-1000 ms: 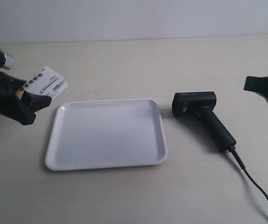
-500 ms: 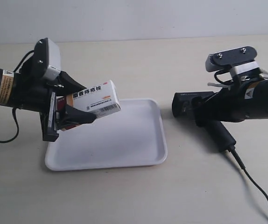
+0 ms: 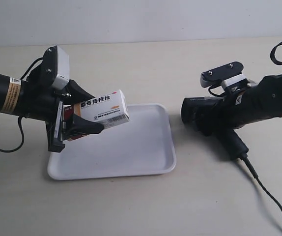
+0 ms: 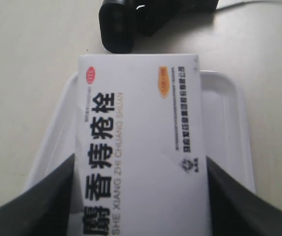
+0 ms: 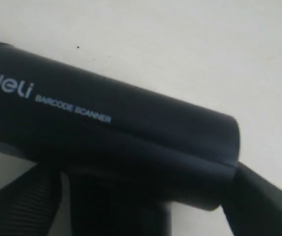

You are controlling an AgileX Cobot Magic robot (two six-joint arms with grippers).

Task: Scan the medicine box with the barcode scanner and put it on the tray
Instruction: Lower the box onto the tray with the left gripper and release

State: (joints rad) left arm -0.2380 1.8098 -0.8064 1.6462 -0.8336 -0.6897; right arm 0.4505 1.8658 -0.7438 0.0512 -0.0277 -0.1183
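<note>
The white medicine box with black lettering hangs over the near-left part of the white tray. My left gripper, on the arm at the exterior view's left, is shut on its banded end. In the left wrist view the medicine box fills the gap between both fingers of that gripper, with the tray below. The black barcode scanner lies on the table right of the tray. My right gripper is down over its head. The right wrist view shows the scanner between the spread fingers of my right gripper, with gaps beside the handle.
The scanner's black cable runs from the handle to the near right edge of the table. The scanner head points toward the tray's right rim. A pale wall bounds the beige table at the back.
The arm at the exterior view's left has brought the box in over the tray and tipped it. The right arm has come in from the right and lowered onto the scanner's head.
</note>
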